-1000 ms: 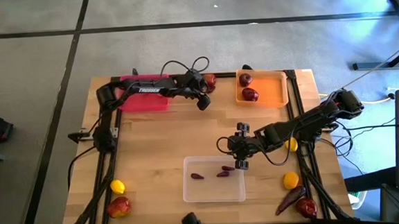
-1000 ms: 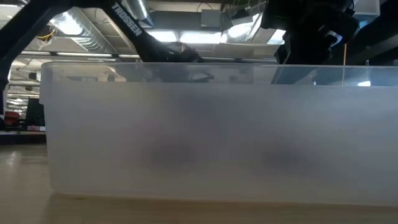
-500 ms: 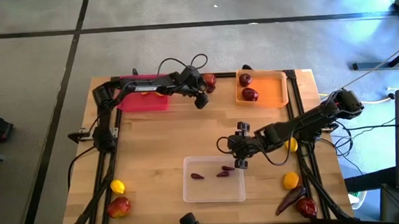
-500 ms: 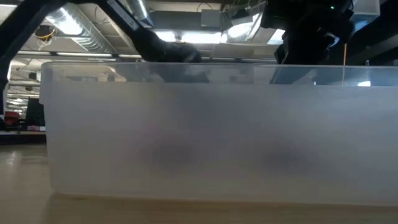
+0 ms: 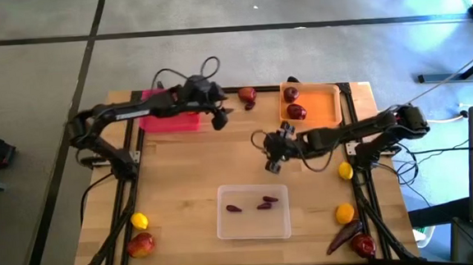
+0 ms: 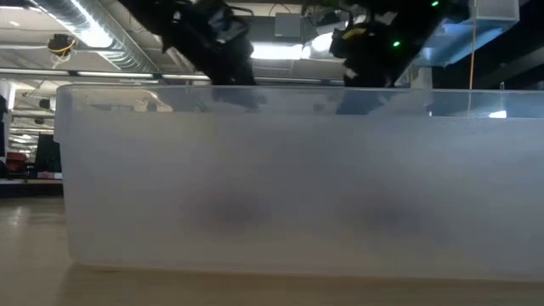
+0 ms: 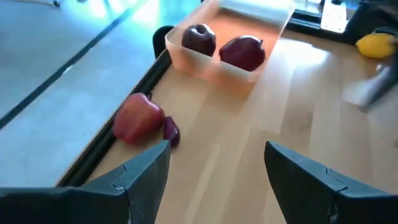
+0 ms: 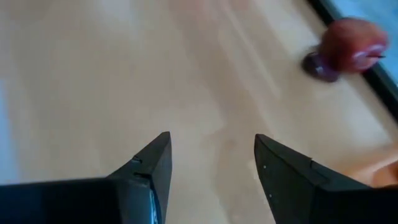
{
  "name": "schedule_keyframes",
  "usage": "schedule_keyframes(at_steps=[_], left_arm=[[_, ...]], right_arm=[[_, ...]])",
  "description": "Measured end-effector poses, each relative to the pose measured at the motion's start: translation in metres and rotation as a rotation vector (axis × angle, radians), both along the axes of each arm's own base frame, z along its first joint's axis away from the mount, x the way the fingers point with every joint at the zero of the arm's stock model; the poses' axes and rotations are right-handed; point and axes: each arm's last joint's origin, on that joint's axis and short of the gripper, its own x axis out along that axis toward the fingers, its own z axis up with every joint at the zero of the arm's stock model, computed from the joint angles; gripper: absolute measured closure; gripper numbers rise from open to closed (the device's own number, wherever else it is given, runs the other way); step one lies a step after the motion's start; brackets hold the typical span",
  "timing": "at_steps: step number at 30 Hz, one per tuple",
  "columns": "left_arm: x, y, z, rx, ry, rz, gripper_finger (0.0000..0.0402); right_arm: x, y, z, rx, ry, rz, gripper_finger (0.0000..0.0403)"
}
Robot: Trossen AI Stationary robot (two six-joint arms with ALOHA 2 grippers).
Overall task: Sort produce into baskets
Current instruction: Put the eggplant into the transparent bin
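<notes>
Produce scattered over the wooden desk, none of it held. Left hand part open and empty, hovering just beside the bright pink rectangular basket at the far edge. Ahead of its fingers, close to the far rail: a red round fruit touching a small dark purple pod. Beyond those, the orange rectangular basket with two dark red round fruits at one end. Right hand also part open and empty, over bare desk between the orange basket and the clear translucent plastic basket. Inside the clear one, three small maroon pods. At the near left corner, a yellow lemon-like fruit beside a red-yellow fruit. Along the right side, two more yellow fruits, a long dark purple pod and a red fruit.
</notes>
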Motion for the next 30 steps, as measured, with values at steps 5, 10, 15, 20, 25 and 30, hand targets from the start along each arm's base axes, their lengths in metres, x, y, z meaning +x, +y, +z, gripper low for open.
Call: schedule_keyframes(at_steps=[5, 10, 15, 20, 25, 30], left_arm=[[-0.023, -0.018, -0.016, 0.001, -0.032, -0.009, 0.0144], [-0.034, -0.032, -0.038, -0.043, -0.052, -0.006, 0.0143], [-0.033, -0.046, -0.049, -0.076, -0.061, -0.031, 0.0143], [-0.029, -0.058, -0.049, -0.077, -0.067, -0.073, 0.0143], [-0.025, -0.064, -0.045, -0.077, -0.109, -0.092, 0.0143], [-0.024, -0.066, -0.045, -0.082, -0.116, -0.094, 0.0143]], right_arm=[[0.007, -0.030, 0.006, -0.026, -0.072, -0.058, 0.0210], [0.013, -0.062, 0.006, -0.026, -0.145, -0.127, 0.0210], [0.021, -0.092, -0.012, 0.048, -0.157, -0.146, 0.0202], [0.028, -0.122, -0.032, 0.088, -0.189, -0.234, 0.0147], [0.032, -0.152, -0.052, 0.137, -0.207, -0.379, 0.0075], [0.040, -0.183, -0.060, 0.134, -0.208, -0.447, 0.0029]])
